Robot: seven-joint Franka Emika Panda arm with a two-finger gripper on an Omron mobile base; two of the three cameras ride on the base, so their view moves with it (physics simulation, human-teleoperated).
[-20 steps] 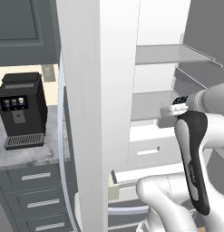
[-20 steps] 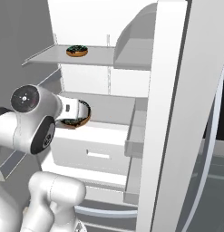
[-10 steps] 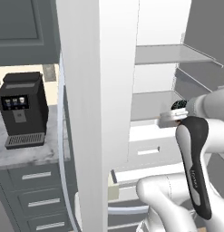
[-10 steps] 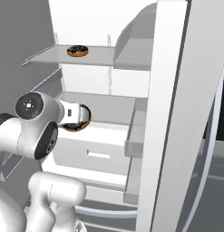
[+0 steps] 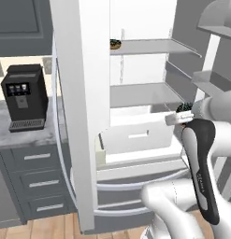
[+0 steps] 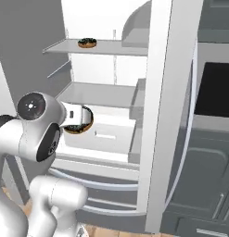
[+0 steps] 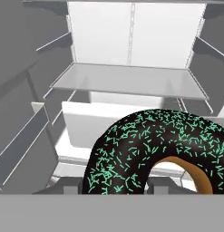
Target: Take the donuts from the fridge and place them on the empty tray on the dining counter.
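**Donut clamped in end effector, fridge standing open**

The fridge (image 5: 84, 116) is showing a smooth white interior, flat glass-like shelves and a boxy white drawer (image 6: 106, 134). The end effector (image 6: 79, 121) is clamping one ring donut (image 7: 154, 154) in front of the lower shelf, just above the drawer: glossy dark chocolate icing, thin green sprinkles, tan dough at the hole. A second donut (image 6: 87, 43) is sitting on the top shelf (image 6: 102, 46). A black blocky coffee machine (image 5: 23, 98) is resting on the grey marbled countertop (image 5: 23, 135) beside the fridge.
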